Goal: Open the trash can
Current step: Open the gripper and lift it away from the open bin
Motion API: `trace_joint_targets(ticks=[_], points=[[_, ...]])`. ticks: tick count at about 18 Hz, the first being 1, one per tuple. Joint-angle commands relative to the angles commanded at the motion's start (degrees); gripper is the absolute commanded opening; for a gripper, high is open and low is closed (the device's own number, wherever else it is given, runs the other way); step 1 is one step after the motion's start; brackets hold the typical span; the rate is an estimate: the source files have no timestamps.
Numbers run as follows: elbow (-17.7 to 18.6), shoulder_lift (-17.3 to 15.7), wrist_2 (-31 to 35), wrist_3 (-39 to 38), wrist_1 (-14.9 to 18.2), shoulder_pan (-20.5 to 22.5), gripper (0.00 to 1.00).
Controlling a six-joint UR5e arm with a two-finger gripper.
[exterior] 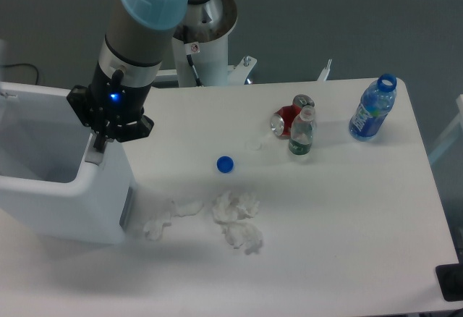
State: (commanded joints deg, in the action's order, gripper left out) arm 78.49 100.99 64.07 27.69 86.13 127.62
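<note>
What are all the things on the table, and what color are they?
trash can: one, white, left edge of the table, lid open
bottle cap: one, blue, middle of the table
crumpled tissues: several pieces, white, in front of the cap
soda can: one, red, lying down behind the small bottle
small bottle: one, clear with green label, upright
blue bottle: one, capped, upright near the right edge
table: one, white
gripper: one, black, on the trash can's right rim
</note>
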Motion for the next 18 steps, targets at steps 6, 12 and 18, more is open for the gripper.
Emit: trace_joint_targets(ticks=[6,12,18], points=[[-0.35,-0.70,-0.09,0.35,-0.09,0.17,0.02],[-0.53,-0.62,-0.09,0.44,-4.29,0.70,0.34],[0.00,-0.53,0.35,0.70,-6.59,3.33,0.85]])
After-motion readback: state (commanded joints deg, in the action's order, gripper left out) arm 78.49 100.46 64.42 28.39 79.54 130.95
